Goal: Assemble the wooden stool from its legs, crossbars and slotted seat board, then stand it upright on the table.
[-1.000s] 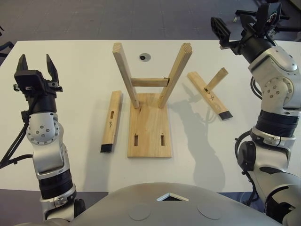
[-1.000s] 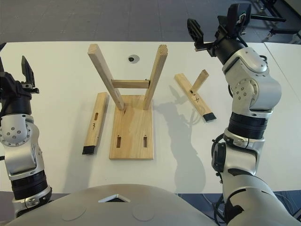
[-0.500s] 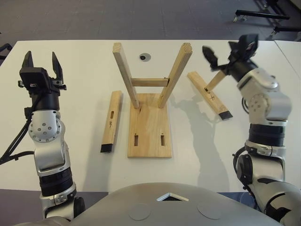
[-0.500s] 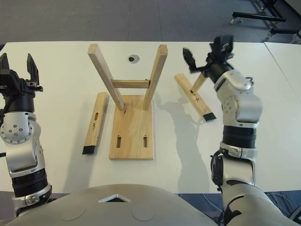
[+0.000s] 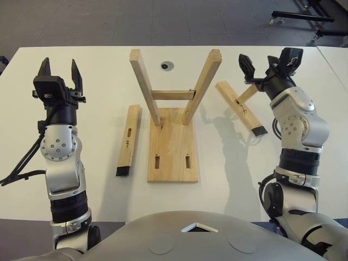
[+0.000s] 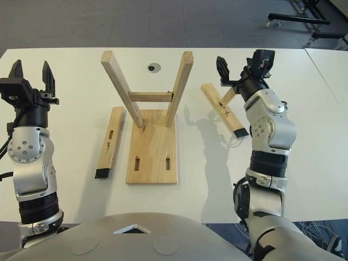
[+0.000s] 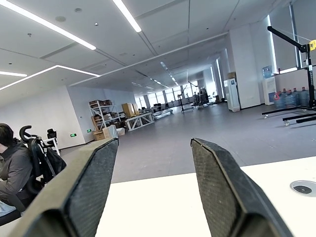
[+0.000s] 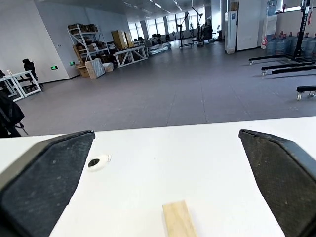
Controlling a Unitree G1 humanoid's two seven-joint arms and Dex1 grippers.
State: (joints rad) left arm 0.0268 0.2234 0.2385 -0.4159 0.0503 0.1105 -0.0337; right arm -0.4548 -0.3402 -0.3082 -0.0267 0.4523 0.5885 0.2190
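Right eye view: right hand [image 6: 241,61] above loose crossbar [image 6: 231,94].

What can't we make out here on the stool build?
Head views: whether the upright legs are fully seated in the seat board; their feet cover the joints.
Left eye view: far end of the loose crossbar, covered by the wrist of the right gripper.
Right wrist view: right loose leg, cut off by the frame edge.
Head views: pen marks on the left loose leg, too small.
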